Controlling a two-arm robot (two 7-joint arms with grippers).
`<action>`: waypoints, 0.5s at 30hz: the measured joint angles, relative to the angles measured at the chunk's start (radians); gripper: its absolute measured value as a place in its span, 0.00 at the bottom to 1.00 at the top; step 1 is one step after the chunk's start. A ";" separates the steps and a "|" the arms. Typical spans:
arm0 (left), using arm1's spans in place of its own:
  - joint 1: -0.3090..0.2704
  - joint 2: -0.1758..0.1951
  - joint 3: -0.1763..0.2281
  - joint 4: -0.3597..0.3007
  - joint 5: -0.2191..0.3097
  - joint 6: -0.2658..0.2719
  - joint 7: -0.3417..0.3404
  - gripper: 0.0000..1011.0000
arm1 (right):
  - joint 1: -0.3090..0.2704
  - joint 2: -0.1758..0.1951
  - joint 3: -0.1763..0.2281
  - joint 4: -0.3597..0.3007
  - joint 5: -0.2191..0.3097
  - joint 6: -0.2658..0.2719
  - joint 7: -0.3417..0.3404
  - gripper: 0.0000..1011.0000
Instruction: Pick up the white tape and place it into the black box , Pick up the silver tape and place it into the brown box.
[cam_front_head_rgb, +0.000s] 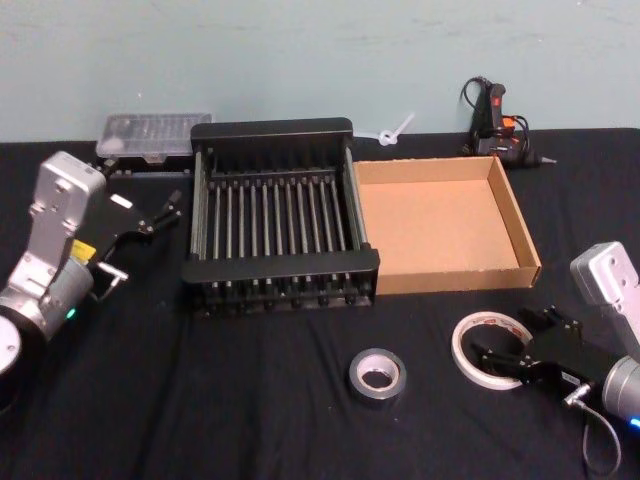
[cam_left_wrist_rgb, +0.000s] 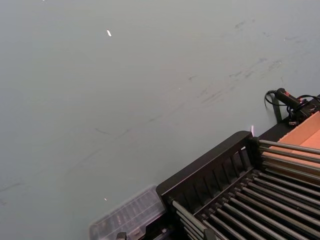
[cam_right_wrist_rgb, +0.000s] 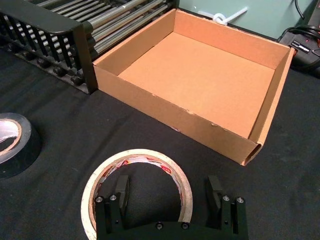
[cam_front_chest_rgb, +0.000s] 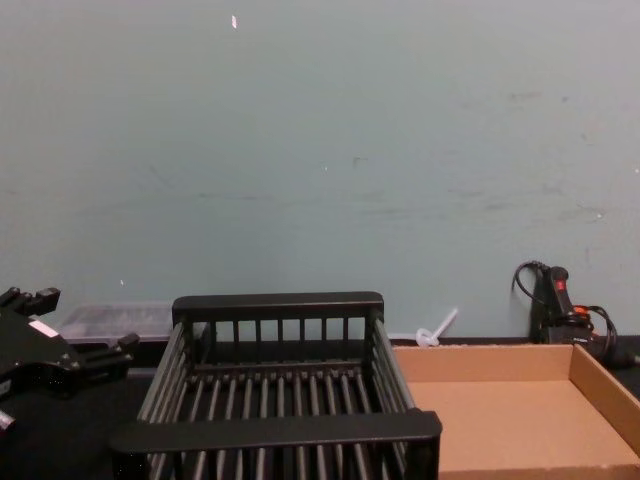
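Nearest of all, the right gripper (cam_right_wrist_rgb: 170, 200) is hovering low over the white tape (cam_right_wrist_rgb: 137, 187), its jaws spread wide with one finger down inside the ring and the other outside the right-hand edge of it. That straddle looks like the set-up for pinching the roll's wall, though nothing is being squeezed yet and the roll is lying flat on the black table (cam_front_head_rgb: 250, 420). The near edge of the roll is running out of the wrist picture, so I cannot tell how close the fingers are standing to the cloth.

Just left of it, apart from it, the silver tape (cam_front_head_rgb: 377, 373) is lying flat too, waiting its turn. Beyond both, the black box (cam_front_head_rgb: 279, 216) and the brown box (cam_front_head_rgb: 440, 222) are sitting side by side, walls touching or nearly so, both bare inside, mouths up and ready to receive.

The left gripper (cam_front_head_rgb: 147, 222) is parked off to the left of the black box, raised and pointing toward it, jaws parted and holding nothing.

At the far edge a clear plastic case (cam_front_head_rgb: 155, 135) is lying to the left of the black box, and a glue gun (cam_front_head_rgb: 497, 125) with its cord is sitting behind the brown one; a small white thing between them is too small to name.
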 joint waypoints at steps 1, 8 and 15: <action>0.000 0.000 0.000 0.000 0.000 0.000 0.000 0.99 | 0.001 0.000 -0.001 0.001 -0.001 -0.001 0.001 0.99; 0.000 0.000 0.000 0.000 0.000 0.000 0.000 0.99 | 0.004 0.000 -0.003 0.006 -0.004 -0.005 0.009 0.99; 0.000 0.000 0.000 0.000 0.000 0.000 0.000 0.99 | 0.007 0.000 -0.005 0.008 -0.008 -0.007 0.011 0.99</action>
